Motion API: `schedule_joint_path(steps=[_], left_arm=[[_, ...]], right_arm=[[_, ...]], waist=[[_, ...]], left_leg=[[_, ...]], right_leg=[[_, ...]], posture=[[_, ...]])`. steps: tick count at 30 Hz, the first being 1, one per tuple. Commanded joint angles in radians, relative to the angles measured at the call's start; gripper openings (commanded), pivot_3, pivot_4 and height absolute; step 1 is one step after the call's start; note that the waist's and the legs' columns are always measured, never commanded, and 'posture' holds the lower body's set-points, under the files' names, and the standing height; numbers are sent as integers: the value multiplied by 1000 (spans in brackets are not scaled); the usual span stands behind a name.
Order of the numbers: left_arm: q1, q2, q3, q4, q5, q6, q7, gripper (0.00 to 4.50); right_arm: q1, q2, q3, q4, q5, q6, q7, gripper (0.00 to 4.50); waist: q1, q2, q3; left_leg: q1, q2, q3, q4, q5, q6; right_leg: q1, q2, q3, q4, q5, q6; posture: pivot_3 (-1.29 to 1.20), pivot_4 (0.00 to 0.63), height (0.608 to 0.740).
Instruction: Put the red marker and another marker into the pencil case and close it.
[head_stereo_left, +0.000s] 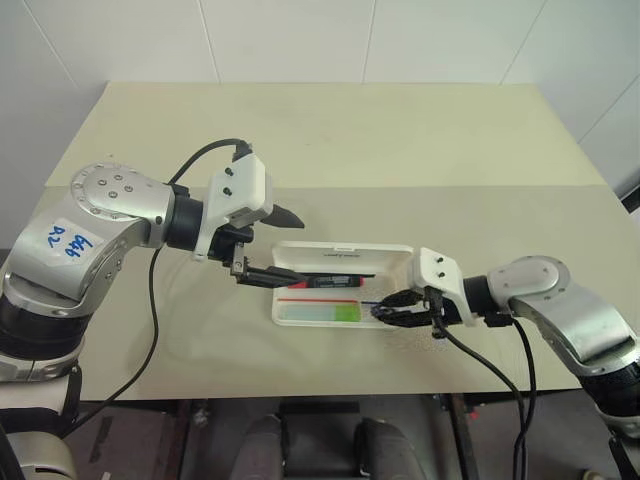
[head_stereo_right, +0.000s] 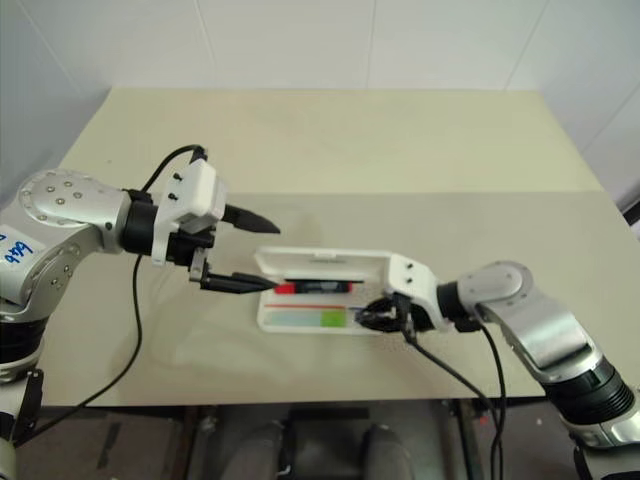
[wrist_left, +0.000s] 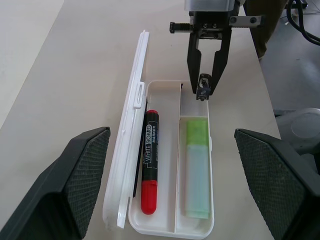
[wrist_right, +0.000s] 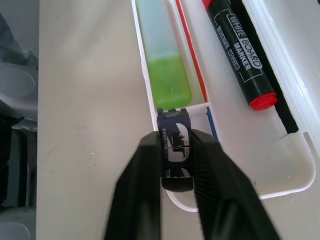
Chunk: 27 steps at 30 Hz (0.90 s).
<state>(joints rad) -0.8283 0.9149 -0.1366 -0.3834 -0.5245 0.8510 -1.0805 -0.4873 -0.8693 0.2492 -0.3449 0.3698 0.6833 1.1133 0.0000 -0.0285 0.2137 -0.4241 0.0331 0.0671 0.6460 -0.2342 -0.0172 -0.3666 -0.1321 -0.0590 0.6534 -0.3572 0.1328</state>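
White hard-plastic pencil case (wrist_left: 165, 227) holds slim red marker (wrist_left: 150, 162).

Pencil case (head_stereo_left: 395, 262): on the table (head_stereo_left: 330, 140), lid open at the far side.
Red marker (wrist_left: 149, 161): in the case's far compartment, beside the lid.
Highlighter (wrist_left: 197, 165): in the near compartment.
Eraser (wrist_right: 174, 141): between the right gripper's (wrist_right: 176, 175) fingers, over the case's right end.
Left gripper (head_stereo_left: 285, 245): at the case's left end.
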Motion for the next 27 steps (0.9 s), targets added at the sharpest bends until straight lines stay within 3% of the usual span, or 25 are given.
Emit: schedule_joint_path(steps=[1,6,7,12,15,19,23,27], left_arm=[[3,18,36,-36,-6,3,6,4257],[5,23,42,-39,-7,4,9,4257],[5,22,43,-39,-6,2,9,4257],[-24,-2,70,6,-10,-28,13,4257],[-67,-19,105,127,1,-78,3,4257],[-146,-40,77,319,62,-174,-33,4257],[-248,-113,7,609,177,-289,-47,4257],[-290,-177,-41,798,247,-406,-118,4257]], right_arm=[[-18,12,-7,-2,-2,-13,6,2443],[-31,10,-10,16,-8,-17,23,4282],[-31,6,-16,16,-4,-18,29,4476],[20,-38,-122,-4,98,-9,108,4476],[58,-26,-328,40,290,34,151,4476],[60,-25,-501,69,420,61,138,4476],[-7,3,-573,27,554,114,59,4476],[-34,5,-555,-54,612,140,3,4476]], waist=[[0,0,0],[1,0,0],[1,0,0],[4,0,0],[9,0,0],[12,0,0],[14,0,0],[13,0,0]], left_leg=[[0,0,0,0,0,0],[0,0,0,0,0,0],[0,0,0,0,0,0],[0,0,0,0,0,0],[0,0,-1,1,0,0],[2,0,-1,1,0,0],[2,0,-1,1,0,0],[1,0,0,0,0,0]], right_leg=[[0,0,0,0,0,0],[0,0,0,0,0,0],[0,0,0,0,0,0],[0,0,0,0,0,0],[1,0,-1,0,0,0],[4,0,-2,-1,0,0],[3,0,-2,0,0,0],[3,0,-3,2,0,0]], posture=[[0,150,740],[0,150,740],[0,150,740],[0,150,740],[0,150,740],[0,150,740],[0,150,740],[0,150,740]])
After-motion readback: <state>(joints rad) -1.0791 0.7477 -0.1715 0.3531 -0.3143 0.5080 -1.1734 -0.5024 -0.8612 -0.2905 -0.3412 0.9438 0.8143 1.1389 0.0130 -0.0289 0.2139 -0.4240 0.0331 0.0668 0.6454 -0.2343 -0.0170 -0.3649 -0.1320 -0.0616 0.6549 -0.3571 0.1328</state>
